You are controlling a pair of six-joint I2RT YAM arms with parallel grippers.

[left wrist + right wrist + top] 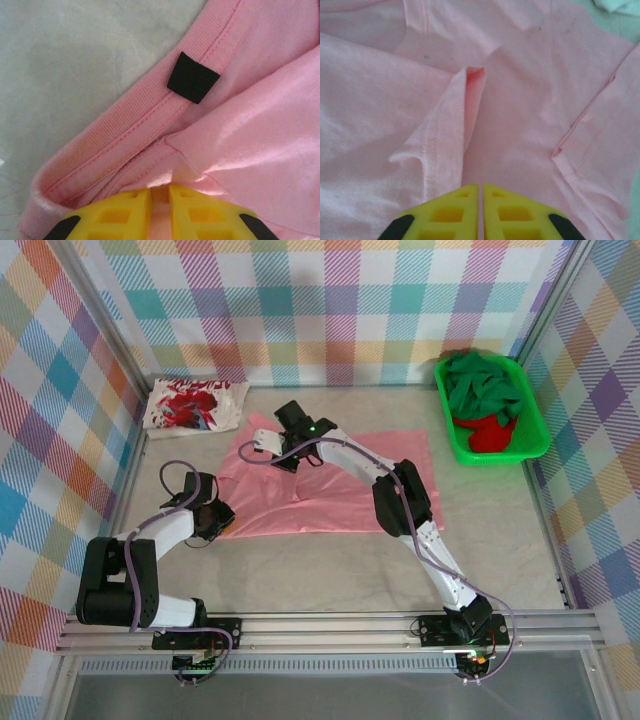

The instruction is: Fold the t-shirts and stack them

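The salmon-pink t-shirt (340,480) lies spread across the middle of the table. My left gripper (222,520) sits at its lower left edge. In the left wrist view that gripper (160,192) is slightly open over pink cloth just below the ribbed collar (125,120) with its black tag (193,77). My right gripper (255,448) is at the shirt's upper left corner. In the right wrist view it (480,189) is nearly shut and empty above the same shirt, with a raised fold (465,100) ahead of it. A white shirt with red print (195,405) lies at the back left.
A bright green tray (540,430) at the back right holds a dark green shirt (485,385) and a red one (492,433). Checkered walls enclose the table on three sides. Bare grey tabletop (500,540) shows to the right of the pink shirt.
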